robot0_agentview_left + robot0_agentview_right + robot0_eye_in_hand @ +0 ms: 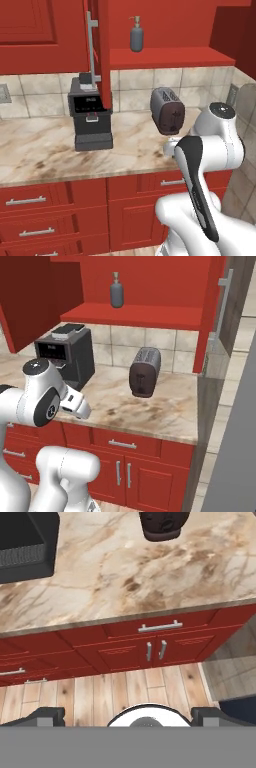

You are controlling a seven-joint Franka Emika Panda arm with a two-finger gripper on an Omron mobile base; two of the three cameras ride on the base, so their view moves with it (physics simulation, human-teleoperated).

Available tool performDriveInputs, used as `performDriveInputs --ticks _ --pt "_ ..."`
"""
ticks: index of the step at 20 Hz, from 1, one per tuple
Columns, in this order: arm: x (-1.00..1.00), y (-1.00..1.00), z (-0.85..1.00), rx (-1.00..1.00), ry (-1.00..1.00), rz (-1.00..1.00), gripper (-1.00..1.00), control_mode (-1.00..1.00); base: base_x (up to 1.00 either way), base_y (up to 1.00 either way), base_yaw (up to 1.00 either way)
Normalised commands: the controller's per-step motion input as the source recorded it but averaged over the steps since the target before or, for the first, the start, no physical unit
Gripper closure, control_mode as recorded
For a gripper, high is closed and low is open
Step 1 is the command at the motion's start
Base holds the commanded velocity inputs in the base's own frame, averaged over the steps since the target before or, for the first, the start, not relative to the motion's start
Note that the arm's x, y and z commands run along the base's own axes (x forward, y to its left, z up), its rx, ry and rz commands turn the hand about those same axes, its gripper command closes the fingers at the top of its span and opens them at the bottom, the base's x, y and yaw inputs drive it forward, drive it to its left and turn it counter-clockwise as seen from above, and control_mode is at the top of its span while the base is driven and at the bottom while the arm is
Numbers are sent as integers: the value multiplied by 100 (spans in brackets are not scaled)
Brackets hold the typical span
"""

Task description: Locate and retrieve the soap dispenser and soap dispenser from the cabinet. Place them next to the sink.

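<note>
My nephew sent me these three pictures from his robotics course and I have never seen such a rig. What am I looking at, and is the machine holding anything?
It is a rendered kitchen with a white robot arm on a driving base. Two pictures come from cameras on the base, behind the arm to its left and right. The third looks along the gripper, down at the marbled countertop and the red base cabinets; its two dark fingertips stand wide apart with nothing between them. On the counter stand a black coffee machine and a dark toaster. Above, the red wall cabinet is open, with a dark grey pump bottle on its shelf.
</note>
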Motion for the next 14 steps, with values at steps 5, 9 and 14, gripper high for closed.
performDriveInputs --ticks 5,9,14 --pt "0 0 0 0 0 0 -100 100 14 -31 4" --pt "0 0 0 0 0 0 -100 100 6 -47 -1" --pt "0 0 0 0 0 0 -100 100 -7 -36 -1"
